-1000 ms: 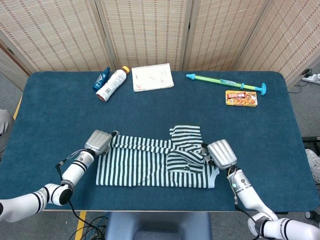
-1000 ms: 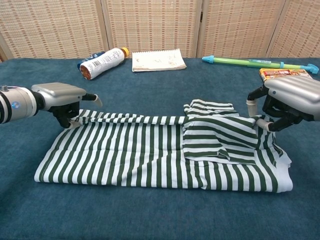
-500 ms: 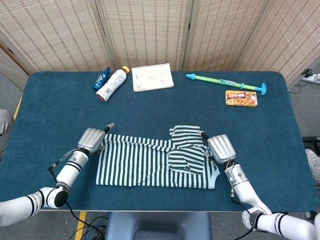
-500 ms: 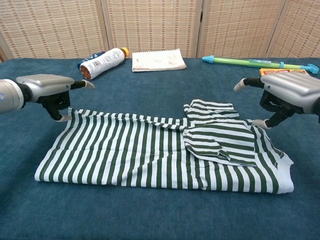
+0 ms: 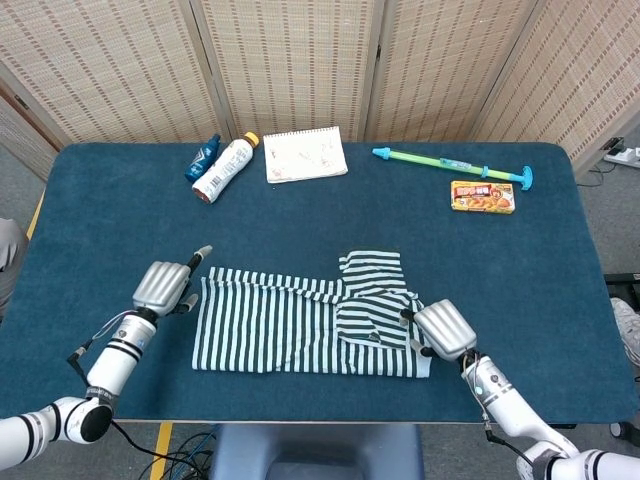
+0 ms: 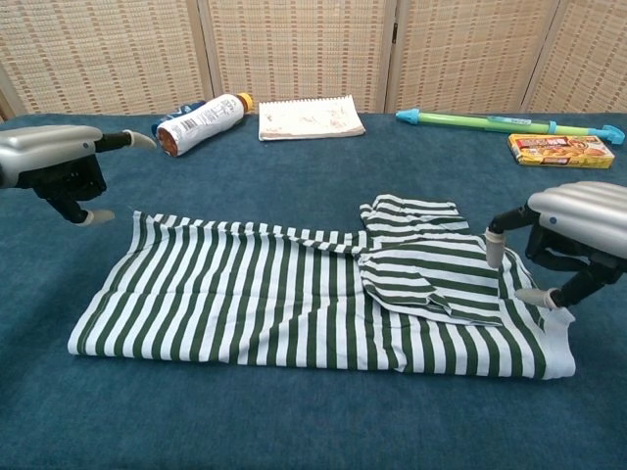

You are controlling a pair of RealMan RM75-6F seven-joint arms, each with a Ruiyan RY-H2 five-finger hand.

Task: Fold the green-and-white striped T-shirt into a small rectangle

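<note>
The green-and-white striped T-shirt (image 5: 290,325) (image 6: 294,304) lies flat on the blue table, folded into a wide band with a sleeve doubled over its right part. My left hand (image 5: 165,284) (image 6: 54,162) hovers just left of the shirt's far left corner, fingers apart, holding nothing. At the shirt's right end, my right hand (image 5: 444,330) (image 6: 573,230) hangs over the edge. Its fingers (image 6: 495,245) point mostly left and are spread, with no cloth between them.
Along the far edge lie a white bottle (image 5: 224,167), a small blue bottle (image 5: 202,156), a notepad (image 5: 305,154), a green water-gun toy (image 5: 450,164) and a yellow food box (image 5: 483,196). The table's front edge (image 5: 320,420) runs close below the shirt.
Both hands let go of the shirt's far edge, which now lies flat. My left hand drew away to the left; my right hand moved toward the front right corner of the shirt.
</note>
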